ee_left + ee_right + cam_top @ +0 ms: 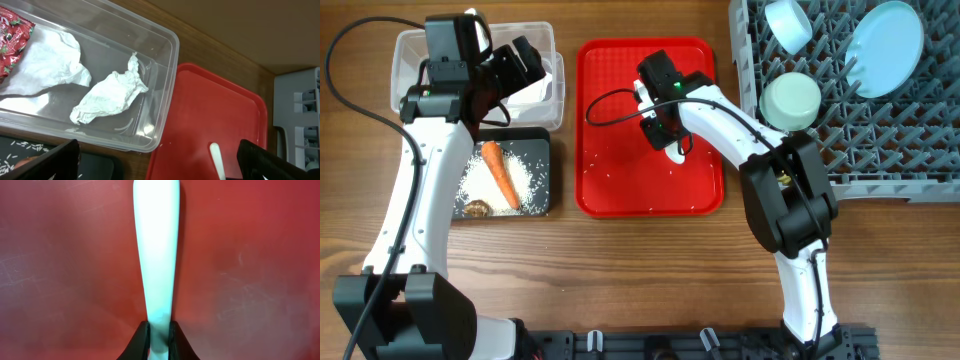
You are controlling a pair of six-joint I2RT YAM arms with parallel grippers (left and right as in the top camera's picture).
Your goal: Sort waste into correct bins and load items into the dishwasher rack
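My right gripper (669, 132) is shut on the white plastic spoon (156, 245) low over the red tray (620, 180). The spoon's end shows white beside the fingers (678, 153). In the right wrist view the fingers (159, 340) pinch the spoon's handle. My left gripper (523, 62) is open and empty above the clear tub (408, 45). The tub holds crumpled napkins (110, 95) and the red-and-white wrapper (12, 37). The black tray (542, 140) holds the carrot (500, 172), rice grains (480, 180) and the brown lump (475, 208).
The grey dishwasher rack (880, 150) at the right holds the pale blue plate (885, 35), the pale blue bowl (788, 22) and the mint green bowl (791, 100). The yellow cup is out of view. A few rice grains lie on the red tray.
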